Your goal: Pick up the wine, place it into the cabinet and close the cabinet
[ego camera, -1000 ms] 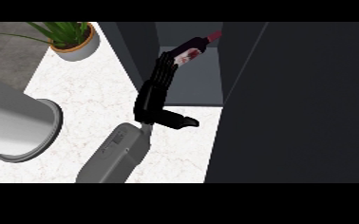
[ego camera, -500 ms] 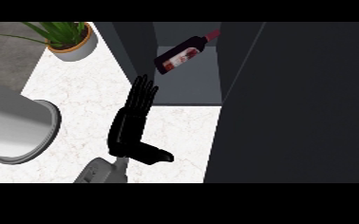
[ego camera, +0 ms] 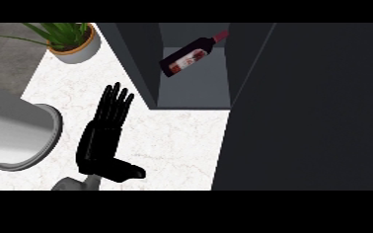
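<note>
While one hand (ego camera: 102,138) spreads, one wine (ego camera: 188,58) lies.

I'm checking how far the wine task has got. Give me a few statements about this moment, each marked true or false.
1. The wine bottle lies inside the cabinet. True.
2. The hand is curled round the bottle. False: its fingers are straight, and it is over the counter, apart from the bottle.
3. The cabinet is closed. False: its inside shows, with the door swung out.
4. A potted plant stands at the counter's far left. True.
</note>
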### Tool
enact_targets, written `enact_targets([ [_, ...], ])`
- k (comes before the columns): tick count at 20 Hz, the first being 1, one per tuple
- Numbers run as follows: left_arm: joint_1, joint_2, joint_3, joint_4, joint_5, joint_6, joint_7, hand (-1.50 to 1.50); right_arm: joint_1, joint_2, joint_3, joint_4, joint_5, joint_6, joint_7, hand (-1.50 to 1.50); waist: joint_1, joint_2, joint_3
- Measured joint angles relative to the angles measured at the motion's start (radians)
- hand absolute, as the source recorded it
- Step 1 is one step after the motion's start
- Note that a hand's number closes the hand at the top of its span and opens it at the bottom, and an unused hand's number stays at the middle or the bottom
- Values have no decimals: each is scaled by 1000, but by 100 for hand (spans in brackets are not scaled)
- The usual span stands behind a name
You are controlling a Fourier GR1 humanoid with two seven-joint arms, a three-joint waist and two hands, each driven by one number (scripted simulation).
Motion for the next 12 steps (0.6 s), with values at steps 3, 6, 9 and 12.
enact_targets([
  [3, 39, 45, 35, -22, 16, -37, -14, -150, -5, -33, 37, 3, -2, 69, -27, 150, 3, 1, 0],
  [6, 79, 85, 66, -29, 17, -69, -39, -150, -20, -48, 59, 2, -4, 106, -24, 150, 5, 2, -1],
  [9, 99, 134, 115, -58, 50, -92, -19, -150, -29, -46, 86, 3, -2, 116, -11, 150, 5, 1, -2],
  [12, 134, 168, 153, -76, 75, -126, -21, -150, -44, -46, 91, 4, -2, 128, 1, 150, 7, 2, -2],
])
